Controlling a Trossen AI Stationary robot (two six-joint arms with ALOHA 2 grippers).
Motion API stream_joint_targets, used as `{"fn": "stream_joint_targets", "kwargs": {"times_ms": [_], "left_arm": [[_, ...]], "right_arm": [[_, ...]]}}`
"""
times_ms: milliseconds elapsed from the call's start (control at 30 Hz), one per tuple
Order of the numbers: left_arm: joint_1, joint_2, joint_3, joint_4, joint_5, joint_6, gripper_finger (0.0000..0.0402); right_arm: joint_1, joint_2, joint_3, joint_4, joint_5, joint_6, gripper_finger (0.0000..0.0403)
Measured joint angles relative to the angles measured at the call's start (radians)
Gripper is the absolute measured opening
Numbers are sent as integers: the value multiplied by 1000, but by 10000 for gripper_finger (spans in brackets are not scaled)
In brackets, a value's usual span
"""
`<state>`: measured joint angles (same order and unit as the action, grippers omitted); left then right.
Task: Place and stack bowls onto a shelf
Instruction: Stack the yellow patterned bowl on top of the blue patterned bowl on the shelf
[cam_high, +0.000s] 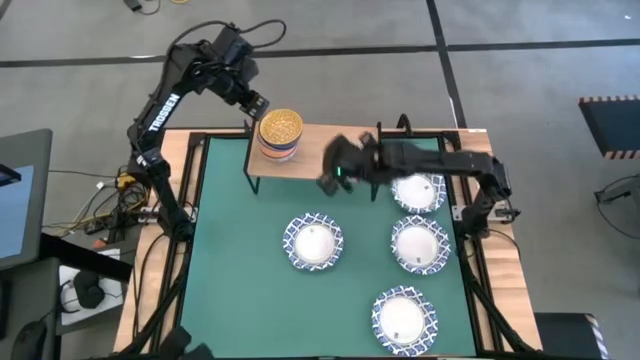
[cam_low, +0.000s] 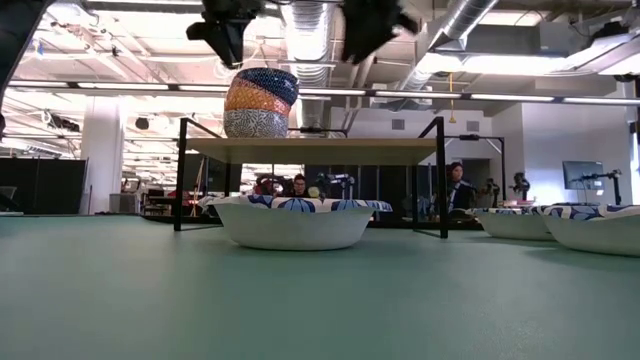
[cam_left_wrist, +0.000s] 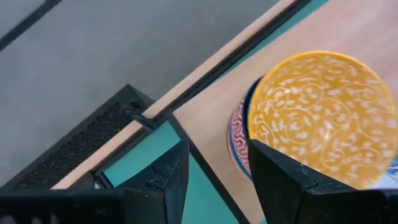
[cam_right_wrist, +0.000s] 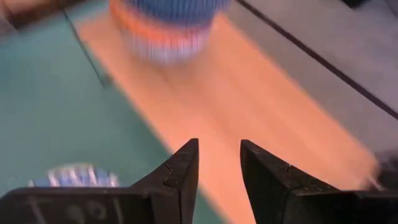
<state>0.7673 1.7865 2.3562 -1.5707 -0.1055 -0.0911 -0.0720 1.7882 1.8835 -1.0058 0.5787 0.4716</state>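
Note:
A stack of small bowls (cam_high: 279, 135), with the yellow-orange one (cam_left_wrist: 320, 118) on top, stands on the left end of the wooden shelf (cam_high: 345, 150). In the low view the stack (cam_low: 260, 100) sits on the plank (cam_low: 310, 150). My left gripper (cam_high: 255, 105) hovers open just beyond the stack's far-left side, touching nothing (cam_left_wrist: 217, 168). My right gripper (cam_high: 335, 165) hangs open and empty over the middle of the shelf (cam_right_wrist: 219, 168). Several white lattice-rimmed bowls rest on the green table: one (cam_high: 313, 243), another (cam_high: 419, 245), a third (cam_high: 404, 318).
A further white bowl (cam_high: 418, 192) lies partly under my right arm beside the shelf's right end. The shelf's black legs (cam_low: 182, 175) stand on the table near its far edge. The plank to the right of the stack is bare (cam_right_wrist: 249, 106). People show in the room beyond (cam_low: 455, 185).

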Motion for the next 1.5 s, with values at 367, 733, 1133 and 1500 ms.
{"fn": "stream_joint_targets", "kwargs": {"times_ms": [367, 733, 1133, 1500], "left_arm": [[-3, 1, -106, 6, 23, -40, 148], [-8, 1, -120, 5, 27, -37, 148], [-6, 10, -121, 0, -3, -35, 148], [-34, 16, -121, 15, 3, -60, 148]], "right_arm": [[-276, 20, 0, 284, -204, -103, 123], [-301, 150, 0, 434, -364, -172, 122], [-293, 157, 1, 476, -472, -366, 122], [-295, 168, -1, 382, -447, -314, 122]]}}
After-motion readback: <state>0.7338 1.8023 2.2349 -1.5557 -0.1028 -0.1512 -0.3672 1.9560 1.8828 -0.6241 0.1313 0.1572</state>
